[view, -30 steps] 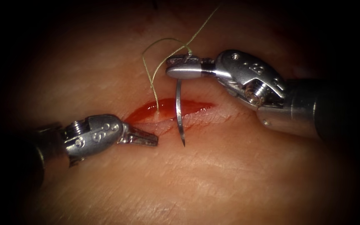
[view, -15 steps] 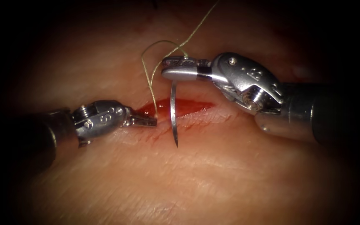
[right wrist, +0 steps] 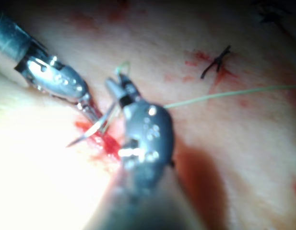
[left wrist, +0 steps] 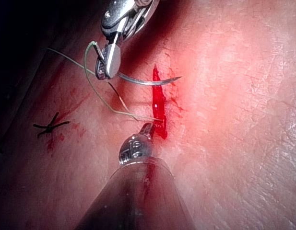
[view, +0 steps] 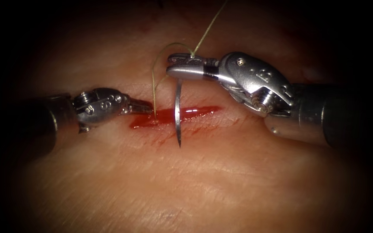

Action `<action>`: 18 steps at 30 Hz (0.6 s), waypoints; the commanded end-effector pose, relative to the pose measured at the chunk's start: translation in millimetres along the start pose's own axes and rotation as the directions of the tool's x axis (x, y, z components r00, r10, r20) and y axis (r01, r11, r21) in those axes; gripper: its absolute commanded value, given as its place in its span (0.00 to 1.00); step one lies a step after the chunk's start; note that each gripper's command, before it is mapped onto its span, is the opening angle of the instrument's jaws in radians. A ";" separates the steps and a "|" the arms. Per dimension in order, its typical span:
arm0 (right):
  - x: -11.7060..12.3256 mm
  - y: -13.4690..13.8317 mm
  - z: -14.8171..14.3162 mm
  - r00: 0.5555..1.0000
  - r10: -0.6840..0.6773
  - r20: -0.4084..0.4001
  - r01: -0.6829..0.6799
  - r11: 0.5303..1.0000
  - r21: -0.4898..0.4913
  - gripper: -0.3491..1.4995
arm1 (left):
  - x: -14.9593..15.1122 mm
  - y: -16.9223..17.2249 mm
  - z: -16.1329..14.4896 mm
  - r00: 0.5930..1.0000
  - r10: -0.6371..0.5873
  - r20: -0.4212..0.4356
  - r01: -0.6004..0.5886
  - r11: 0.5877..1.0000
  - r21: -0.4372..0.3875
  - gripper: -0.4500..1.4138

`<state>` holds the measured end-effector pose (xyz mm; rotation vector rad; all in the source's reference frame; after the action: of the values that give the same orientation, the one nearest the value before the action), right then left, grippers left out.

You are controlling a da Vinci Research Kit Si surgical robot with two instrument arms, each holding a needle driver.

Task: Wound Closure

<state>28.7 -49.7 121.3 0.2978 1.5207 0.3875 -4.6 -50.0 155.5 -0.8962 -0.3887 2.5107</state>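
Endoscope: one needle (view: 178, 113), right tool (view: 185, 69) gripping; left tool (view: 145, 107) seemingly empty.

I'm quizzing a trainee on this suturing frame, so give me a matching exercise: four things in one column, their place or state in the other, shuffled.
Things:
1. needle
2. right tool
3. left tool
4. black knot

States:
A. tip at the cut's left end, holding nothing
B. tied on the tissue, away from the cut
C. shut on the needle's thread end
D. hangs across the cut, not in tissue

Pairs: 1-D, 2-C, 3-A, 4-B

Stamped marks on right tool (view: 186, 69) wrist, unreadable.
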 end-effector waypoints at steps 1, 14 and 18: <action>-0.3 0.4 0.7 1.000 -0.001 -0.001 0.001 1.000 0.001 0.00 | 0.0 -0.3 0.7 1.000 0.005 0.000 -0.005 1.000 -0.005 0.03; -0.2 0.7 0.6 1.000 -0.001 -0.001 0.001 1.000 0.002 0.00 | 2.1 2.3 0.8 0.999 0.038 0.021 -0.035 0.990 -0.135 0.09; -0.2 0.8 0.5 1.000 -0.001 -0.001 0.001 1.000 0.002 0.00 | 1.7 2.0 -0.3 0.999 0.042 0.014 -0.040 0.990 -0.135 0.03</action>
<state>28.5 -49.4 121.5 0.2997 1.5201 0.3870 -5.8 -51.1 152.9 -0.9395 -0.5571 2.5544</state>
